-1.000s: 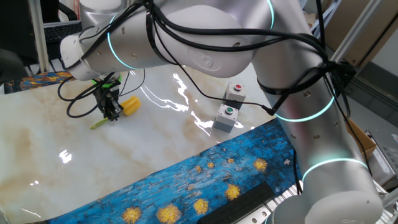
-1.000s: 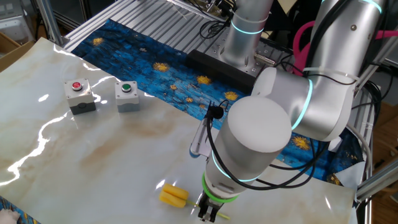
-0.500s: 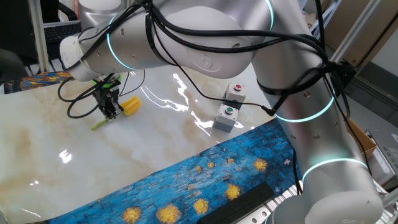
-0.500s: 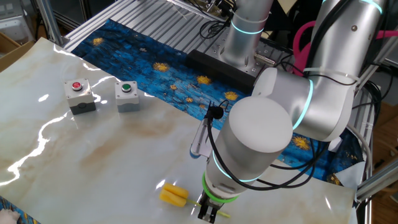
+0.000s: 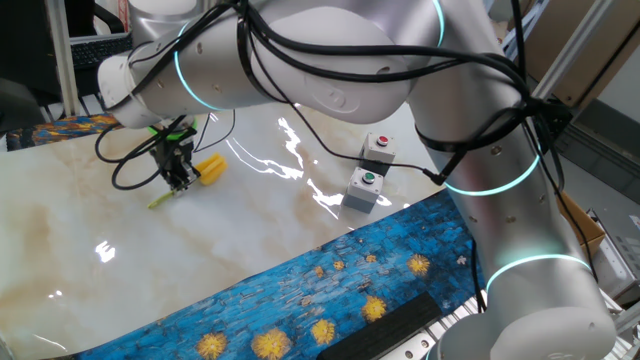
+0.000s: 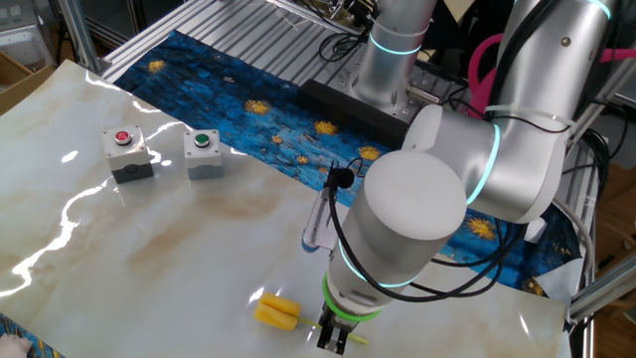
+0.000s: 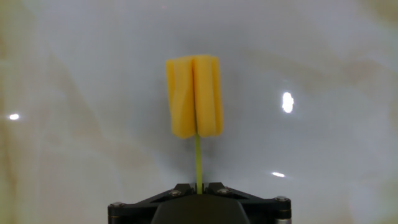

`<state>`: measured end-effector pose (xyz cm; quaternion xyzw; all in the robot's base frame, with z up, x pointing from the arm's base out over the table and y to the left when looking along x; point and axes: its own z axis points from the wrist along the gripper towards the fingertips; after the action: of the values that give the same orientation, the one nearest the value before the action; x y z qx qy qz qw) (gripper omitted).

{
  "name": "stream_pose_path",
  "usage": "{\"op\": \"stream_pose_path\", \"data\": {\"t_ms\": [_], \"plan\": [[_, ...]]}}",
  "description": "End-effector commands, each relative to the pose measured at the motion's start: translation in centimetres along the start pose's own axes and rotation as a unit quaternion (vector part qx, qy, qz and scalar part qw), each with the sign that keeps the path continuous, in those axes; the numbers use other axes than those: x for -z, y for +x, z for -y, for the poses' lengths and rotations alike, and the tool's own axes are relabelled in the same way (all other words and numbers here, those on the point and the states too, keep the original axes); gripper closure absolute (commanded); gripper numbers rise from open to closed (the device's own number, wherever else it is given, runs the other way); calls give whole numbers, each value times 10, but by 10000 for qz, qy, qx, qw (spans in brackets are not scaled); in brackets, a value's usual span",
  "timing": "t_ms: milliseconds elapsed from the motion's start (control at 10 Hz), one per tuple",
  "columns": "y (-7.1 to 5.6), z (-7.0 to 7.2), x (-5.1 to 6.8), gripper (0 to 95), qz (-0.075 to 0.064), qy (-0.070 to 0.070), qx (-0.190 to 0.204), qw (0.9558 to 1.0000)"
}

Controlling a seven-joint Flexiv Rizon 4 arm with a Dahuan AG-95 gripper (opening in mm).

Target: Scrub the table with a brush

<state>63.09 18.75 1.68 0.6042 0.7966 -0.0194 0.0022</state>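
The brush has a stubby yellow head point(image 5: 210, 168) and a thin yellow-green handle point(image 5: 160, 200), and lies on the glossy cream marble table point(image 5: 230, 235). It also shows in the other fixed view point(image 6: 276, 312) and in the hand view point(image 7: 193, 96). My gripper point(image 5: 180, 182) stands over the handle just behind the head, its jaws shut on the stick. In the hand view the handle point(image 7: 198, 163) runs straight down between the two closed jaws. In the other fixed view the gripper point(image 6: 335, 341) sits at the table's far left part.
Two grey button boxes stand on the table, one with a red button point(image 6: 123, 147) and one with a green button point(image 6: 203, 149). A blue cloth with yellow flowers point(image 5: 330, 285) edges the table. A slatted metal bench point(image 6: 248, 25) and the arm's base lie beyond.
The gripper and brush have shifted very slightly; the jaws have closed on the handle.
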Motion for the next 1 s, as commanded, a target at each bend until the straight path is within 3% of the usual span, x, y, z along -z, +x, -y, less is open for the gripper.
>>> {"op": "stream_pose_path", "data": {"t_ms": [100, 300, 500, 600, 700, 800, 1000], "plan": [[-1, 5, 7, 950, -57, 26, -31, 10000], [-4, 14, 15, 950, -140, 83, -15, 9999], [-6, 19, 18, 950, -196, 149, 461, 9986], [-10, 22, 19, 950, -225, 183, 968, 9949], [-13, 24, 19, 950, -246, 211, 1365, 9901], [-19, 28, 19, 950, -271, 255, 1913, 9808], [-29, 36, 19, 950, -336, 274, 2592, 9649]]}}
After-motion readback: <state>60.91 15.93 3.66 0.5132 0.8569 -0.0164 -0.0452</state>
